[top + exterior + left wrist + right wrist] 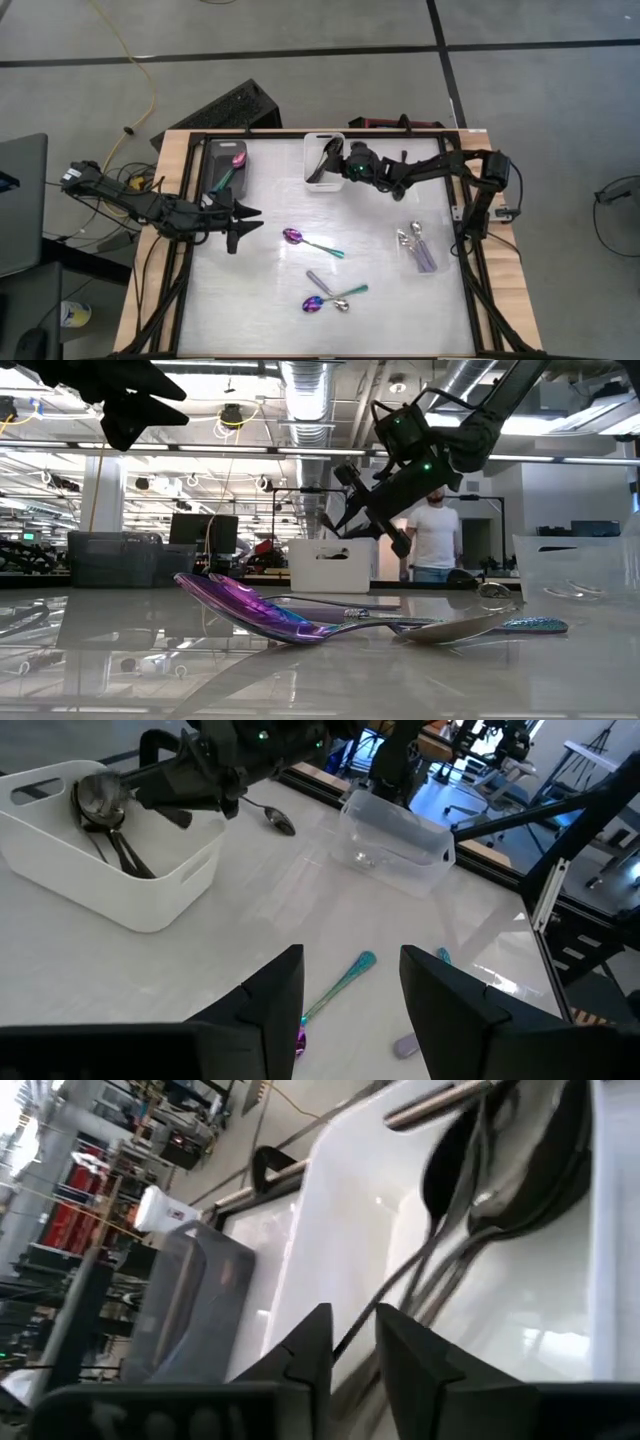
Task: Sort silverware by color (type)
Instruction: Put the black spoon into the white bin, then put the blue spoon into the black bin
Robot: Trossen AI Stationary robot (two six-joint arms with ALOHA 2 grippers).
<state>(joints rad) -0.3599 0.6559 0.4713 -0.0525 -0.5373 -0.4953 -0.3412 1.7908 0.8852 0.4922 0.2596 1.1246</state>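
The right gripper hangs over the white bin, jaws slightly apart; its wrist view shows black spoons inside. The left gripper waits open above the table.

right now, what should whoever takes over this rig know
Left gripper: open, empty, over the table's left side.
Right gripper: over the white bin, fingers slightly apart around a black spoon handle.
Sorted: black spoons in the white bin, one purple spoon in the grey bin, silver spoons in the clear bin.
Left on the table: purple spoon, two crossed spoons, and a black spoon.
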